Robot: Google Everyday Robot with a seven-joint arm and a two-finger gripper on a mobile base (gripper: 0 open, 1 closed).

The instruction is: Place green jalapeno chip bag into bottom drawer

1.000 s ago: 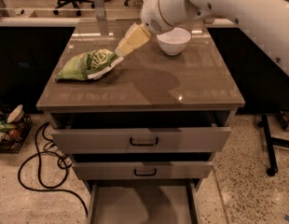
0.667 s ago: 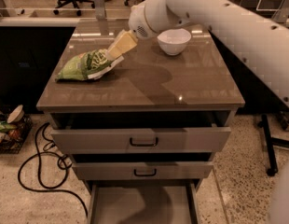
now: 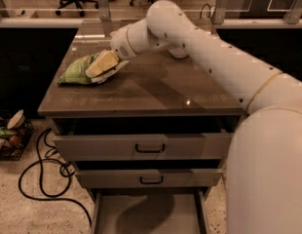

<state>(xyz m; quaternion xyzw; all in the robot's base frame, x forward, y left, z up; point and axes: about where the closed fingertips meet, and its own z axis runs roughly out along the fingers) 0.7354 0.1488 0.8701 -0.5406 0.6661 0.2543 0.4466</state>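
- The smooth white arm (image 3: 214, 62) reaches in from the right across the glossy brown tabletop (image 3: 156, 94), bent at a rounded elbow.
- Its gripper (image 3: 103, 64), pale yellow, lies on the crinkled green chip bag (image 3: 73, 73) near the left edge; whether it grips, I cannot tell.
- The bottom drawer (image 3: 151, 218) stands pulled out, showing a flat, plain grey floor.
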